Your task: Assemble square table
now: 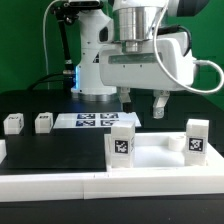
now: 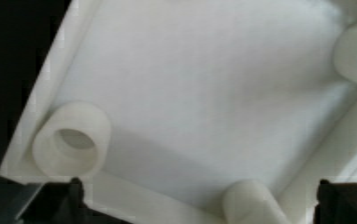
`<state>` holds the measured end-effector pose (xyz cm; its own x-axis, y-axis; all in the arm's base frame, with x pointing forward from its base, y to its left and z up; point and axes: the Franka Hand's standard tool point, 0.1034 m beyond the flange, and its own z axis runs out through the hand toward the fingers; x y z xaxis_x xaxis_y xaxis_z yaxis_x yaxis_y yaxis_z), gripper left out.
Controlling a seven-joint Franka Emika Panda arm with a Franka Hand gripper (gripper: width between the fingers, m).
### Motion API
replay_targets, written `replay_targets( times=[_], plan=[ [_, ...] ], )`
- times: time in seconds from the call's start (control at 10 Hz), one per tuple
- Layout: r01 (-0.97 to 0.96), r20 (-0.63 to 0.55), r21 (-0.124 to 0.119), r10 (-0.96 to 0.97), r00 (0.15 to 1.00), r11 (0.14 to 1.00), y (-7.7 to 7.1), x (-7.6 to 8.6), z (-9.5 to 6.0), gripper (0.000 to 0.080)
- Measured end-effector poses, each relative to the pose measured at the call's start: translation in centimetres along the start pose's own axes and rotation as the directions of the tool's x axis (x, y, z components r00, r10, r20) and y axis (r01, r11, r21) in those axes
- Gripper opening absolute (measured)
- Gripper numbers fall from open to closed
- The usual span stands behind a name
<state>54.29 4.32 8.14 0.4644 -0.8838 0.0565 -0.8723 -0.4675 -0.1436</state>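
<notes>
The square table's white slab (image 1: 158,157) lies flat at the front of the black table. Two tagged white legs stand upright on it, one (image 1: 122,143) at its corner toward the exterior view's left and one (image 1: 196,138) toward the right. Two more tagged legs (image 1: 13,123) (image 1: 43,122) lie loose at the exterior view's left. My gripper (image 1: 143,112) hangs open just above the slab's back part, between the two standing legs, holding nothing. In the wrist view the slab (image 2: 201,90) fills the picture, with a round socket (image 2: 72,140). My gripper (image 2: 193,205) is above the slab, dark fingertips (image 2: 59,198) wide apart.
The marker board (image 1: 92,121) lies flat behind the slab, near the robot's base (image 1: 95,70). A long white border bar (image 1: 100,188) runs along the front edge, with another white bar (image 1: 20,160) beside the slab at the exterior view's left.
</notes>
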Motion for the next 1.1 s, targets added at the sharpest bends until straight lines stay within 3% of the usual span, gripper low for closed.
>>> replay_targets(
  times=[0.6, 0.9, 1.1],
  plan=[
    [-0.024, 0.004, -0.002, 0.024, 1.000, 1.000, 0.1, -0.1, 0.1, 0.0648],
    [-0.192, 0.018, -0.027, 0.193, 0.981, 0.981, 1.8, -0.8, 1.0, 0.0648],
    [-0.310, -0.003, 0.007, 0.310, 0.951, 0.951, 3.4, -0.6, 2.3, 0.0648]
  ],
)
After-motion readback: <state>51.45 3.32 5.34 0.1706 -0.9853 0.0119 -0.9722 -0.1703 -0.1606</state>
